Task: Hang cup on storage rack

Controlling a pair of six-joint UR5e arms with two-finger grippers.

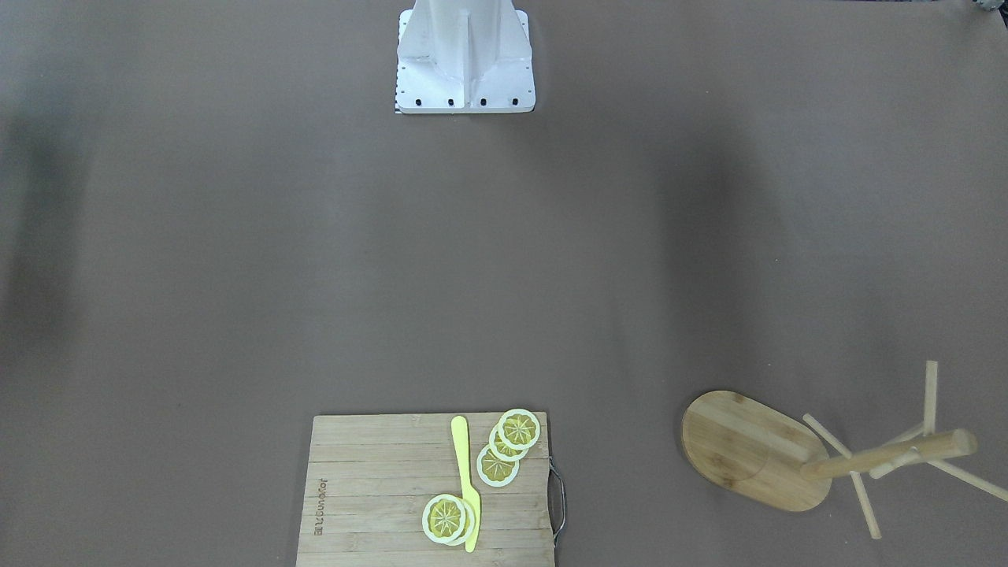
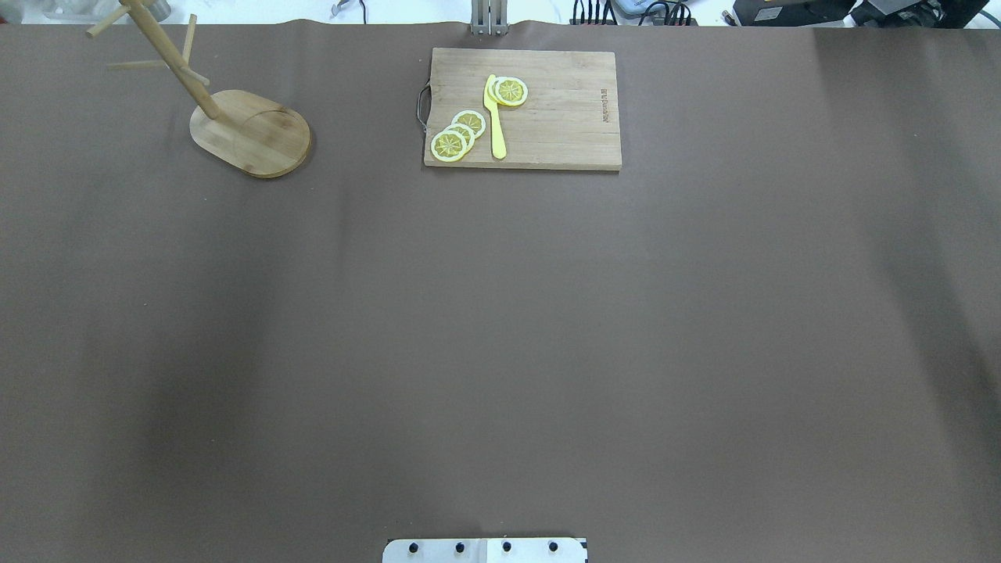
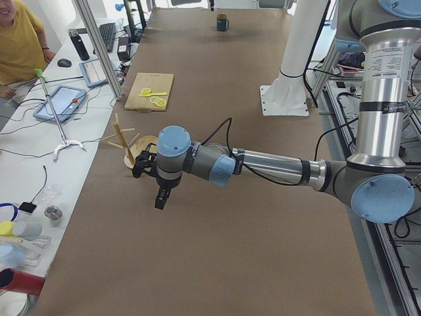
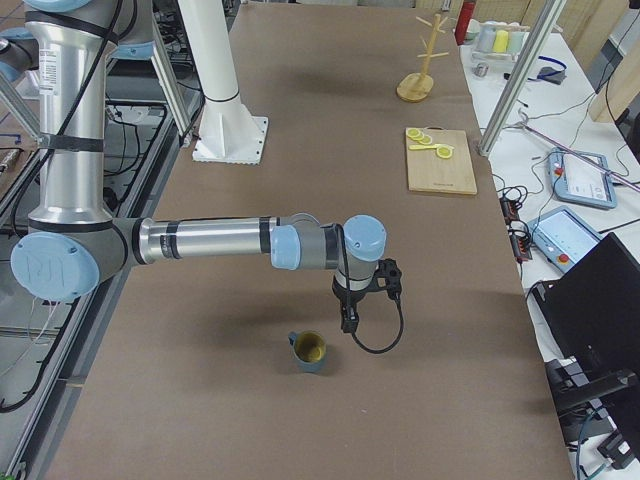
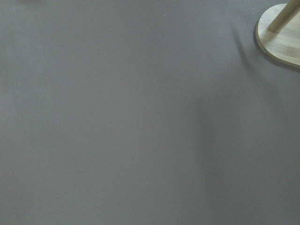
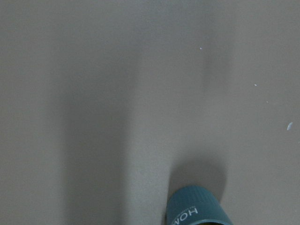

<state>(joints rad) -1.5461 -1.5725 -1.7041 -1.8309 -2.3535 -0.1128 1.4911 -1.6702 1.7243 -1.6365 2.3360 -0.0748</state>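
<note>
The dark blue-grey cup [image 4: 309, 351] stands upright on the brown table, its yellowish-green inside showing. It also shows far off in the exterior left view [image 3: 223, 23], and its lettered side shows at the bottom of the right wrist view [image 6: 197, 212]. My right gripper [image 4: 347, 320] hangs just above and beside the cup; I cannot tell whether it is open or shut. The bamboo storage rack [image 2: 250, 133] stands upright at the far left [image 1: 752, 449] [image 4: 425, 60], its base in the left wrist view [image 5: 281, 35]. My left gripper [image 3: 160, 199] hovers near the rack [image 3: 128, 141]; I cannot tell whether it is open or shut.
A bamboo cutting board [image 2: 563, 117] with lemon slices [image 2: 457, 134] and a yellow knife [image 2: 495, 117] lies at the far middle [image 1: 378, 496]. The white robot pedestal [image 1: 465, 63] stands at the near edge. Operators' desks with gear lie beyond the far edge.
</note>
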